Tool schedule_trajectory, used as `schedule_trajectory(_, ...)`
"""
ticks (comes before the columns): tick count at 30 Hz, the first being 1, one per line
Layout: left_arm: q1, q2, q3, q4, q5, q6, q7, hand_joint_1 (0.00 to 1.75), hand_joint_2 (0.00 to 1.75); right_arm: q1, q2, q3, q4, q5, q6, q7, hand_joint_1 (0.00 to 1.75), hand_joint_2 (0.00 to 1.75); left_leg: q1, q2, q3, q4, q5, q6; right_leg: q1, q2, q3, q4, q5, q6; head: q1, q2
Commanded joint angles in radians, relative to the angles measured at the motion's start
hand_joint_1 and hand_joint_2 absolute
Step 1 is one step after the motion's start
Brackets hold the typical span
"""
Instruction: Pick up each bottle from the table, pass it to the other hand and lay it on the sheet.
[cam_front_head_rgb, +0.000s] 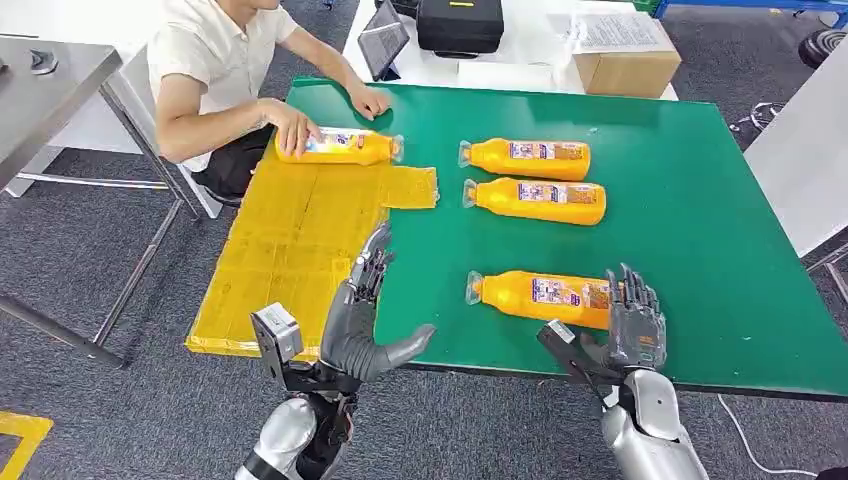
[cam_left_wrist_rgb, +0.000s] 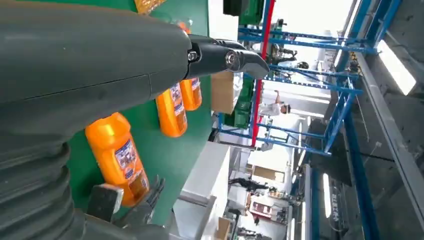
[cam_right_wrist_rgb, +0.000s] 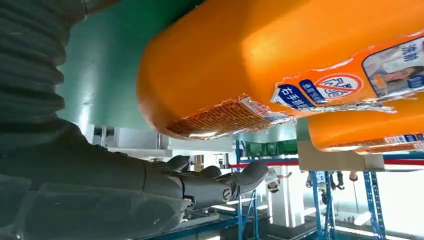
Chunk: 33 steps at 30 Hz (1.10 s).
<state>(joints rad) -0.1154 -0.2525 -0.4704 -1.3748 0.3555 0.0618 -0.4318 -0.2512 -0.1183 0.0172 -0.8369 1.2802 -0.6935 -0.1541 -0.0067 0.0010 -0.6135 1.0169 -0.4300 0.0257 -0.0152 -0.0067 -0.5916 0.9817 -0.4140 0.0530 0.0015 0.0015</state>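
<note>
We are reaching our right hand (cam_front_head_rgb: 632, 318), fingers spread and grasping nothing, at the base of the near bottle (cam_front_head_rgb: 540, 293) lying on the table (cam_front_head_rgb: 700, 220), while our left hand (cam_front_head_rgb: 365, 320) is waiting open beside the sheet (cam_front_head_rgb: 290, 250) for the handover.

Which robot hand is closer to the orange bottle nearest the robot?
Right. The right hand is at the base end of the nearest bottle; the left hand is off beyond its cap end, by the yellow sheet.

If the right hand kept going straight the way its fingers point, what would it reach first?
Probably the nearest orange bottle: the right hand is open at its base end, fingers pointing over it. Contact is unclear.
</note>
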Motion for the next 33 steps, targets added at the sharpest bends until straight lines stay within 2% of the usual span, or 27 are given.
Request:
schedule_trajectory(1, -0.054, 0.013, -0.027, 0.083, 0.020, 0.012, 0.006, 0.00, 1.75, -0.116, -0.011, 0.053, 0.235, -0.031, 0.001, -0.025, 0.00, 1.75, 0.001, 0.000, 0.003, -0.001, -0.001, -0.001, 0.001, 0.001, 0.003, -0.001, 0.000, -0.001, 0.000, 0.000)
schedule_trajectory(6, -0.081, 0.010, -0.037, 0.127, 0.044, 0.021, 0.015, 0.00, 1.75, -0.187, 0.015, 0.077, 0.332, -0.064, 0.017, -0.054, 0.00, 1.75, 0.001, 0.002, 0.004, -0.001, -0.001, -0.002, 0.001, 0.003, 0.003, -0.001, 0.000, -0.002, 0.000, 0.000)
schedule_trajectory(8, -0.093, 0.013, -0.038, 0.158, 0.148, -0.048, 0.084, 0.00, 1.75, -0.212, 0.020, 0.103, 0.378, -0.060, 0.018, -0.055, 0.00, 1.75, 0.001, 0.002, 0.005, -0.002, 0.000, -0.002, 0.001, 0.003, 0.005, -0.002, 0.001, -0.002, 0.000, 0.000)
schedule_trajectory(19, -0.118, 0.018, -0.062, 0.213, 0.175, -0.072, 0.102, 0.00, 1.75, -0.211, 0.022, 0.151, 0.439, -0.019, 0.045, -0.024, 0.00, 1.75, 0.001, 0.000, 0.006, -0.002, 0.001, -0.001, 0.001, 0.000, 0.006, -0.002, 0.000, -0.001, 0.000, 0.000)
schedule_trajectory(26, -0.138, 0.011, -0.076, 0.236, 0.181, -0.069, 0.107, 0.00, 1.75, -0.226, 0.027, 0.158, 0.484, -0.034, 0.138, -0.034, 0.00, 1.75, 0.001, 0.000, 0.009, -0.001, 0.001, 0.000, 0.001, 0.000, 0.008, -0.002, 0.001, 0.000, 0.000, 0.000)
schedule_trajectory(27, -0.142, 0.011, -0.079, 0.239, 0.180, -0.069, 0.108, 0.00, 1.75, -0.228, 0.026, 0.162, 0.489, -0.035, 0.155, -0.035, 0.44, 1.75, 0.002, -0.001, 0.010, -0.002, 0.001, -0.001, 0.002, -0.001, 0.009, -0.003, 0.001, -0.001, 0.000, 0.000)
schedule_trajectory(28, -0.144, 0.011, -0.081, 0.242, 0.180, -0.068, 0.108, 0.00, 1.75, -0.228, 0.023, 0.164, 0.489, -0.037, 0.168, -0.040, 1.52, 1.75, 0.001, -0.001, 0.010, -0.001, 0.001, 0.000, 0.001, 0.000, 0.009, -0.002, 0.001, 0.000, 0.000, 0.000)
schedule_trajectory(29, -0.144, 0.011, -0.081, 0.242, 0.180, -0.068, 0.108, 0.00, 1.75, -0.228, 0.023, 0.164, 0.489, -0.037, 0.168, -0.040, 1.71, 1.75, 0.002, -0.001, 0.011, -0.002, 0.001, -0.001, 0.002, -0.001, 0.011, -0.003, 0.001, -0.001, 0.000, 0.000)
schedule_trajectory(33, -0.144, 0.012, -0.081, 0.242, 0.180, -0.059, 0.109, 0.00, 1.75, -0.214, 0.000, 0.159, 0.493, -0.052, 0.211, -0.032, 1.75, 1.75, 0.001, 0.001, 0.016, -0.001, 0.001, 0.000, 0.001, 0.001, 0.013, -0.003, 0.003, -0.002, 0.000, 0.000)
